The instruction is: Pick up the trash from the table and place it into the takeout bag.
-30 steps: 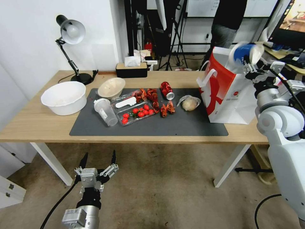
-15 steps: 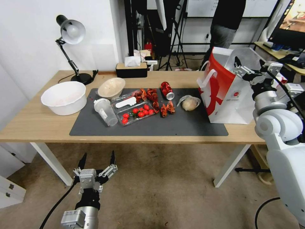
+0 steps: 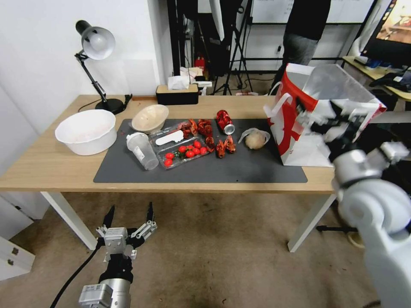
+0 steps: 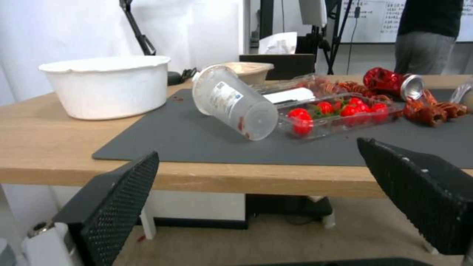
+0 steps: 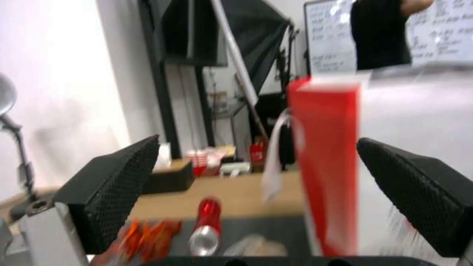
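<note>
The takeout bag (image 3: 306,137) stands open at the table's (image 3: 51,167) right end. My right gripper (image 3: 326,120) is open and empty, blurred, in front of the bag's white face; its wrist view shows the bag's red side (image 5: 327,166) between the spread fingers (image 5: 118,184). On the dark mat (image 3: 239,171) lie a red can (image 3: 224,121), a clear bag with a beige lump (image 3: 256,139), a clear bottle (image 3: 142,150) on its side and a tilted beige bowl (image 3: 150,118). My left gripper (image 3: 127,216) hangs open in front of the table's front edge, facing the bottle (image 4: 234,105).
A large white bowl (image 3: 85,130) sits at the left, with a desk lamp (image 3: 96,42) and a tissue box (image 3: 177,93) at the back. A clear tray of cherry tomatoes (image 3: 184,152) and red crayfish shells (image 3: 205,128) lie mid-mat. A person stands behind the table.
A second ago my right gripper held a blue cup above the takeout bag; it opened, the cup is gone from view, and the gripper is now in front of the bag. The left gripper kept its height.
</note>
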Controlling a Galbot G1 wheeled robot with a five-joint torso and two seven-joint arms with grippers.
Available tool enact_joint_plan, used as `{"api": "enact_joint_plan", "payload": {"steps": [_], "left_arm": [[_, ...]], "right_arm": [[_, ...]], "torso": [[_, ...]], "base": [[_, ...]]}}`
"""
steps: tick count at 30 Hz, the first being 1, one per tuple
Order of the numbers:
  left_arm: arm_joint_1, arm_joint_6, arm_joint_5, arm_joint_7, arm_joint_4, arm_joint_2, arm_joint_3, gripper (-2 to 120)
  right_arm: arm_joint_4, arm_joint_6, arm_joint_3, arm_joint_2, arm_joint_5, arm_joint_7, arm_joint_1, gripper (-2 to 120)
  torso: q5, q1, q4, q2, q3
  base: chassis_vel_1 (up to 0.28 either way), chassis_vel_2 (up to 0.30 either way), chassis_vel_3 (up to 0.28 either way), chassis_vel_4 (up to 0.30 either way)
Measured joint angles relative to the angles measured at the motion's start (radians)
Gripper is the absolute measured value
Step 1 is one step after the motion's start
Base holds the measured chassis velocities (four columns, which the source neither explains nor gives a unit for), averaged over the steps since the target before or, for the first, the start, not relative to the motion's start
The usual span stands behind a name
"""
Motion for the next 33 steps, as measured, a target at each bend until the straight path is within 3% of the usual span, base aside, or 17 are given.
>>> {"api": "enact_joint_plan", "payload": {"steps": [8, 11, 14, 19, 21, 22, 23, 26, 33], "left_arm": [[0.009, -0.013, -0.005, 0.0, -0.007, 0.0, -0.005, 100], [0.014, -0.011, -0.007, 0.0, -0.015, 0.0, -0.005, 100], [0.011, -0.011, -0.007, 0.001, -0.012, 0.001, -0.004, 100], [0.008, -0.013, -0.007, 0.002, -0.007, 0.0, 0.001, 100], [0.008, -0.018, -0.007, 0.004, -0.005, 0.001, 0.0, 100], [0.008, -0.026, -0.008, 0.006, 0.0, 0.002, -0.002, 100], [0.008, -0.026, -0.008, 0.006, 0.0, 0.002, -0.002, 100], [0.003, -0.035, -0.009, 0.007, 0.013, 0.005, -0.005, 100], [-0.01, -0.036, -0.008, 0.027, 0.028, 0.007, -0.007, 100]], "right_arm": [[0.106, 0.012, 0.016, -0.008, 0.047, -0.014, -0.053, 100], [0.203, -0.007, 0.028, -0.003, 0.065, -0.01, -0.133, 100], [0.324, -0.02, 0.017, 0.044, 0.044, -0.01, -0.314, 100], [0.374, 0.005, -0.018, 0.087, -0.034, -0.021, -0.431, 100], [0.378, 0.07, -0.049, 0.116, -0.12, -0.04, -0.517, 100], [0.365, 0.155, -0.075, 0.137, -0.175, -0.051, -0.588, 100], [0.365, 0.155, -0.075, 0.137, -0.175, -0.051, -0.588, 100], [0.317, 0.313, -0.115, 0.174, -0.255, -0.071, -0.71, 100], [0.225, 0.485, -0.167, 0.212, -0.312, -0.095, -0.804, 100]], "torso": [[-0.0001, 0.0, 0.0, 0.0, 0.0], [-0.0002, 0.0, -0.0001, 0.0, 0.0], [0.0, 0.0, -0.0002, 0.0, 0.0], [-0.0002, 0.0, 0.0001, 0.0, 0.0], [-0.0001, 0.0, 0.0001, 0.0, 0.0], [-0.0001, 0.0, 0.0001, 0.0, 0.0], [-0.0001, 0.0, 0.0001, 0.0, 0.0], [0.0, 0.0, -0.0001, 0.0, 0.0], [0.0, 0.0, 0.0, 0.0, 0.0]], "base": [[0.0, 0.0, 0.0, 0.0], [0.0, 0.0, 0.0, 0.0], [0.0, 0.0, 0.0, 0.0], [0.0, 0.0, 0.0, 0.0], [0.0, 0.0, 0.0, 0.0], [0.0, 0.0, 0.0, 0.0], [0.0, 0.0, 0.0, 0.0], [0.0, 0.0, 0.0, 0.0], [0.0, 0.0, 0.0, 0.0]]}}
